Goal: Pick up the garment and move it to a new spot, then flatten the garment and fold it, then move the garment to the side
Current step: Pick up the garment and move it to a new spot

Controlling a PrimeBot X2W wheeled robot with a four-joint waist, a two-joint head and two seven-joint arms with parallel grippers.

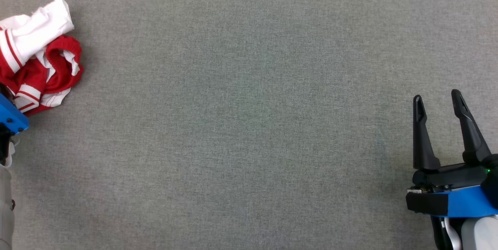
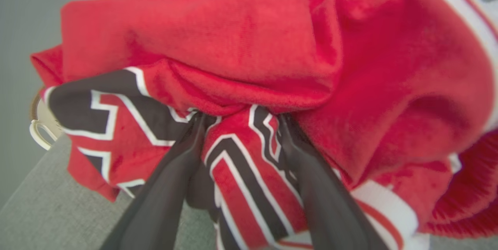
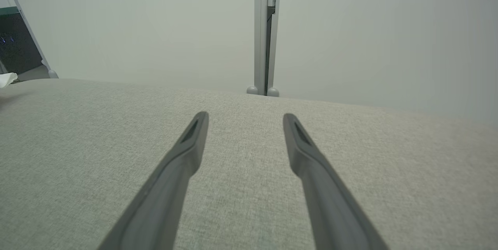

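The garment (image 1: 39, 55) is a crumpled red and white heap with striped cuffs, lying at the far left of the grey table. In the left wrist view the garment (image 2: 249, 47) is very close, red with a black and white zigzag band. My left gripper (image 2: 239, 119) is pushed into it, its fingers (image 2: 163, 187) spread wide with a fold of the band between them and their tips hidden under the cloth. Its blue wrist (image 1: 11, 119) sits at the heap's near side. My right gripper (image 1: 437, 98) stands open and empty over bare table at the right, also seen as right gripper (image 3: 245, 119).
Grey fabric covers the table (image 1: 249, 125). Its far edge (image 3: 350, 104) meets a pale wall with a grey post (image 3: 266, 32). The table edge (image 2: 42, 152) runs just left of the garment, with a small white ring-shaped object (image 2: 39, 129) beyond it.
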